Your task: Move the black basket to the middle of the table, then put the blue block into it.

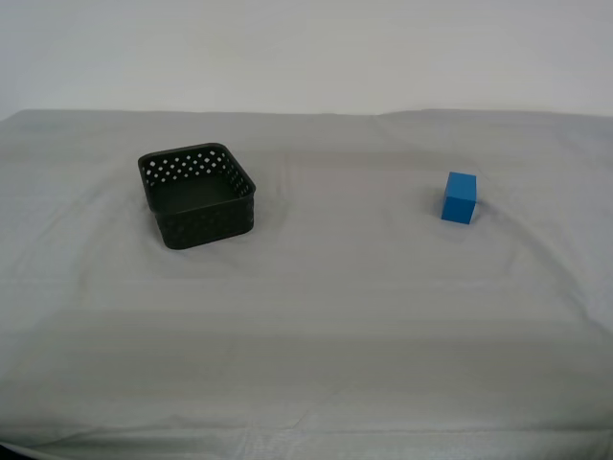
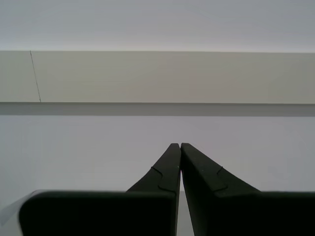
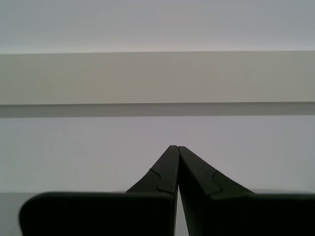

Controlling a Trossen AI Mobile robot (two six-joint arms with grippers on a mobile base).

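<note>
Fingers (image 3: pixel 174 147) closed, empty; blue block (image 1: pixel 460 197) nowhere near them.

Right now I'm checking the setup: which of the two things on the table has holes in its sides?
The black basket, toward the exterior view's left: its low walls carry rows of round holes. The blue block, toward the right, has plain solid faces.

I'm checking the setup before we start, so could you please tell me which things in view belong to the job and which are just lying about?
Belongs to the job:
black basket
blue block
table

Just lying about:
nothing else shows on the table; the wrist views show only bare wall.
</note>
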